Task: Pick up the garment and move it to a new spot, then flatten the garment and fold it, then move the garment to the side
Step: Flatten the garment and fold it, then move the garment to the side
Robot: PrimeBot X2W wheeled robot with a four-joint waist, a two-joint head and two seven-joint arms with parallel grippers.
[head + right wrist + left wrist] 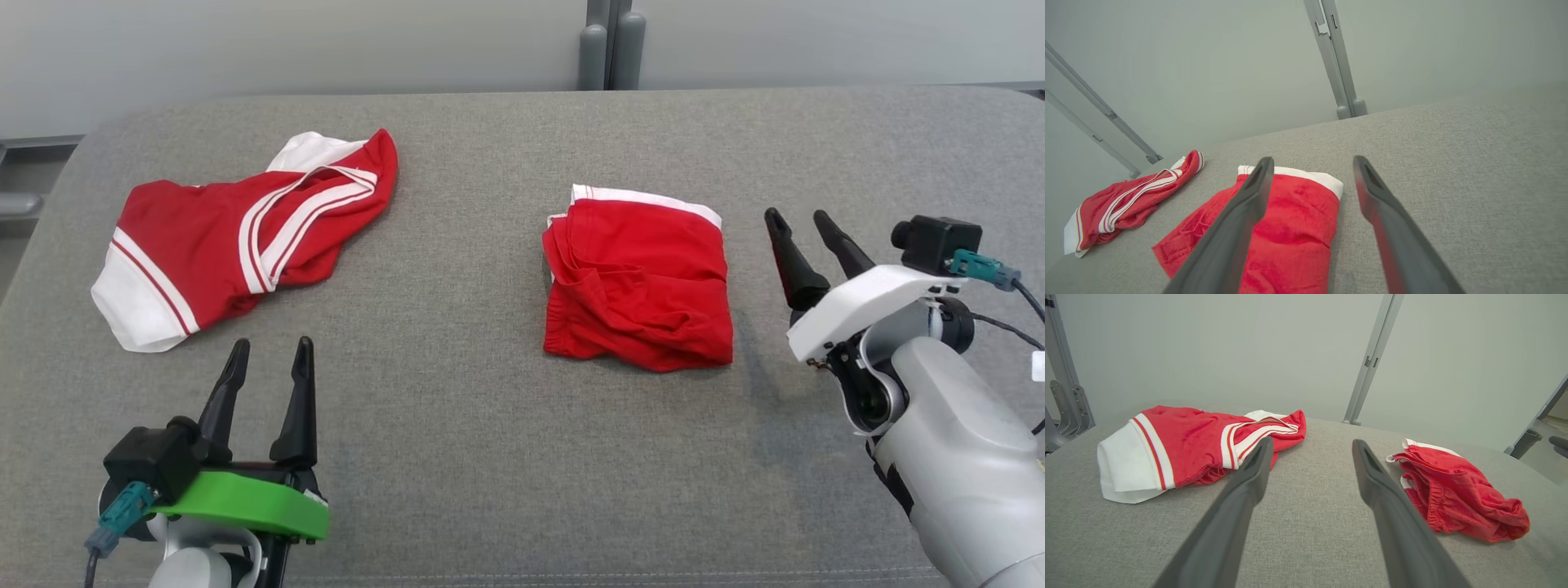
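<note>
Lying folded into a red square, the folded garment (pixel 641 278) is resting on the grey tabletop (pixel 490 425), right of centre. The right gripper (pixel 796 216) is standing just beside it, fingers wide and holding nothing. I am judging that its move-aside step is ending. Next, the crumpled garment (pixel 237 237) at the left is calling for a pickup. The left gripper (pixel 273 347), fingers also wide and empty, is standing near it. The left wrist view is showing the folded garment's puffy layers from the side, which the head view is flattening.
</note>
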